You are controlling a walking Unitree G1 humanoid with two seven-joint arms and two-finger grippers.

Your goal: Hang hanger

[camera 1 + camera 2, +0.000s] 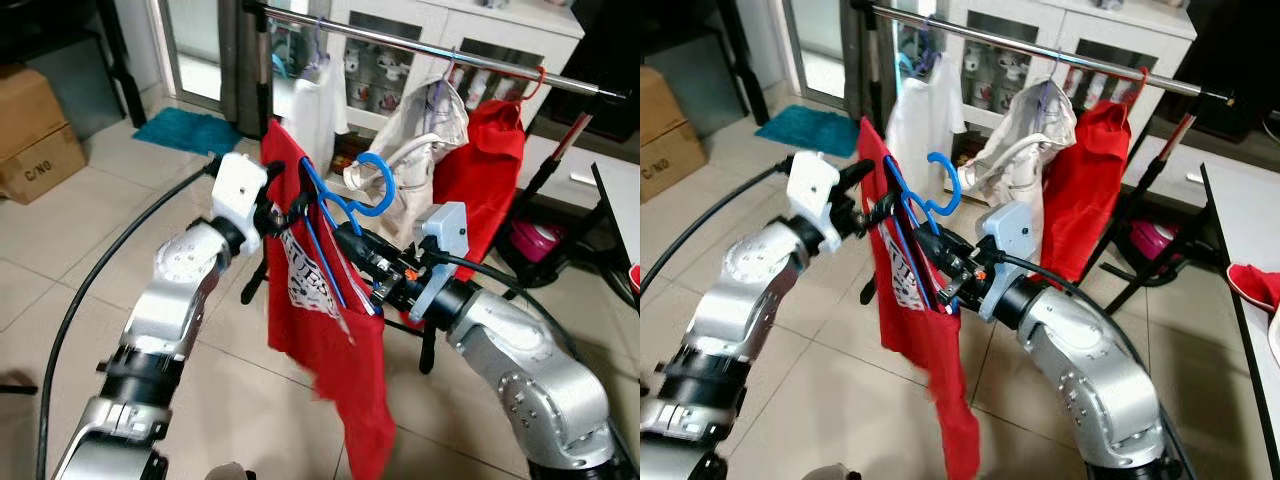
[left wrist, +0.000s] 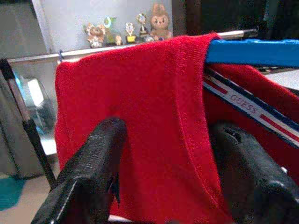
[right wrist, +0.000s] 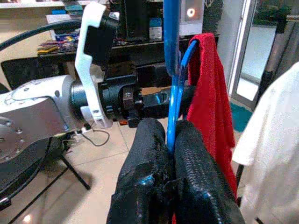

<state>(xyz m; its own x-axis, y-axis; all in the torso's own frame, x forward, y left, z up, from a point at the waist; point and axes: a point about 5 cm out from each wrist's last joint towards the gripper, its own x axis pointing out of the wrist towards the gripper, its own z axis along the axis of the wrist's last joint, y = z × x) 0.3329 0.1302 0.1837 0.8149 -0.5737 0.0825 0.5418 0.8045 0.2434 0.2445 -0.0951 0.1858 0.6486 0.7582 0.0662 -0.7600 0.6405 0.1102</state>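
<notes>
Right gripper: your right gripper has its ribbed black fingers pinched tight on the thin blue plastic hanger, just below the curled hook.
Left gripper: your left gripper straddles the shirt's ribbed collar, textured pads on either side with fabric between; you cannot tell whether they press it.
Hanger: it sits between your two arms, in front of and below the rail, hook free in the air.
Shirt: a red knit T-shirt with a white print drapes from the hanger, hem hanging low.
Rail: a shiny metal clothes rail runs behind, carrying a white shirt, a cream garment and another red garment.
Around: tiled floor, cardboard box, teal mat.
</notes>
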